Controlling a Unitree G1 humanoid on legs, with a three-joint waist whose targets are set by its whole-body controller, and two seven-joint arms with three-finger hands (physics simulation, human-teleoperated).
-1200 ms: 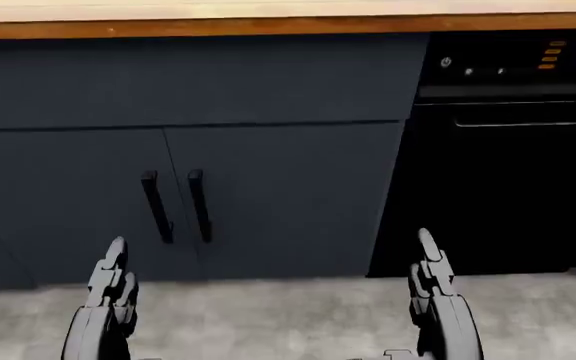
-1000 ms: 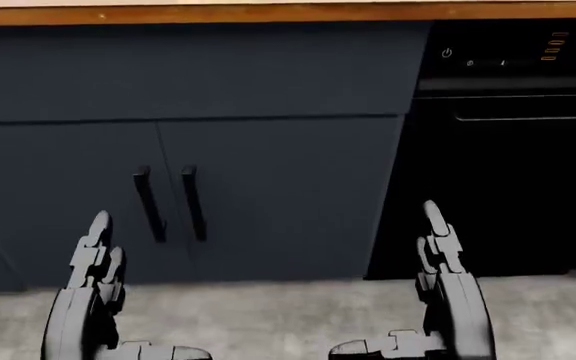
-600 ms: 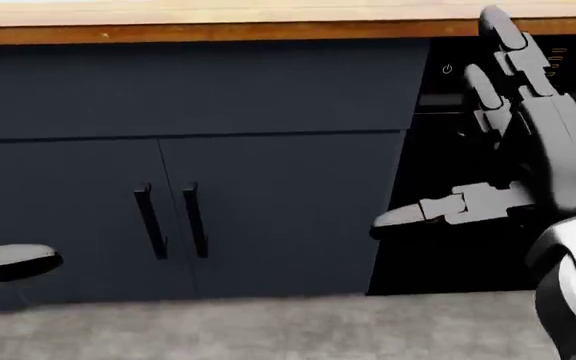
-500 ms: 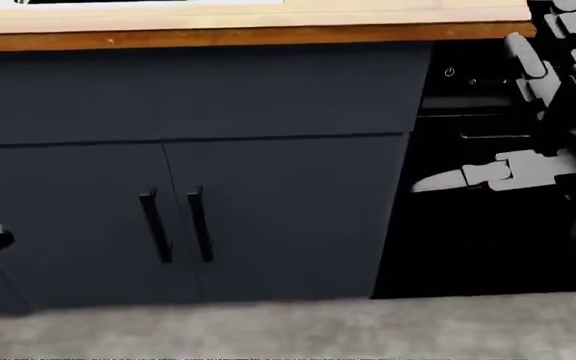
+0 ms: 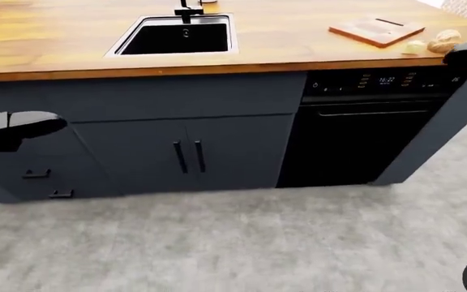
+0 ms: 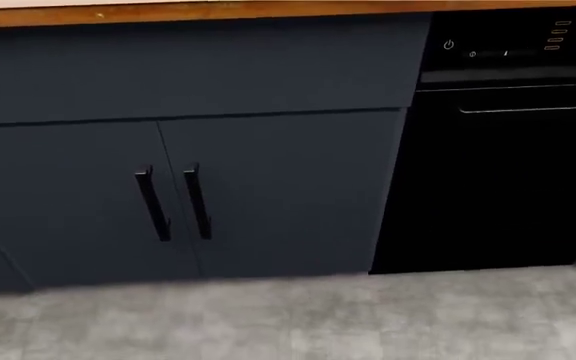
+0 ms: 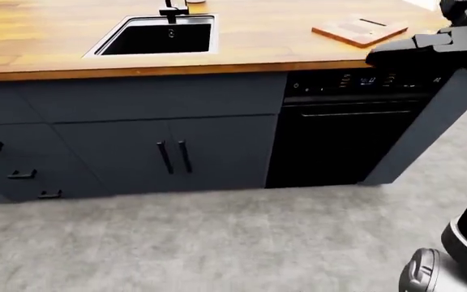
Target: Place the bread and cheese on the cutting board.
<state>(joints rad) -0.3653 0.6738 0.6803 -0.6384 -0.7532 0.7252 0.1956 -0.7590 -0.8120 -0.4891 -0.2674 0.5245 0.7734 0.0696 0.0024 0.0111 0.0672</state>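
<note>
Although small in the left-eye view, the bread [image 5: 444, 42] and cheese [image 5: 414, 47] lie on the tabletop [image 5: 55, 36] beside the cutting board [image 5: 376, 29]; both probably light, bread soft, best gripped across their sides. Right hand [image 7: 428, 45] hovers nearby, left hand [image 5: 10, 126] cropped; finger spread indiscernible on both.
</note>
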